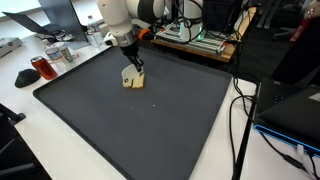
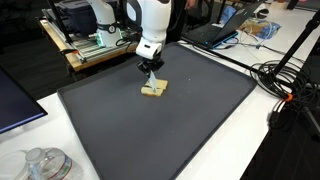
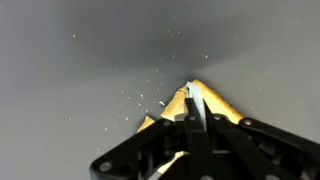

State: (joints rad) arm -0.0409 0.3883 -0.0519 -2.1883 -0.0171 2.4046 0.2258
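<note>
In the wrist view the claw (image 3: 193, 100) hides much of the wooden block (image 3: 216, 104) beneath it.

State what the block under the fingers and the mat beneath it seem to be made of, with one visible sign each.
Block: probably bare wood, matt pale tan, with flat faces and sharp edges in the wrist view; stiff foam cannot be ruled out.
Mat: dark grey and matt, perhaps rubber or foam; it shows no shine, and pale specks lie on it in the wrist view.

On the mat (image 2: 200, 130), a piece of toast (image 2: 153, 90) directly under the jaws, toward the far edge
</note>
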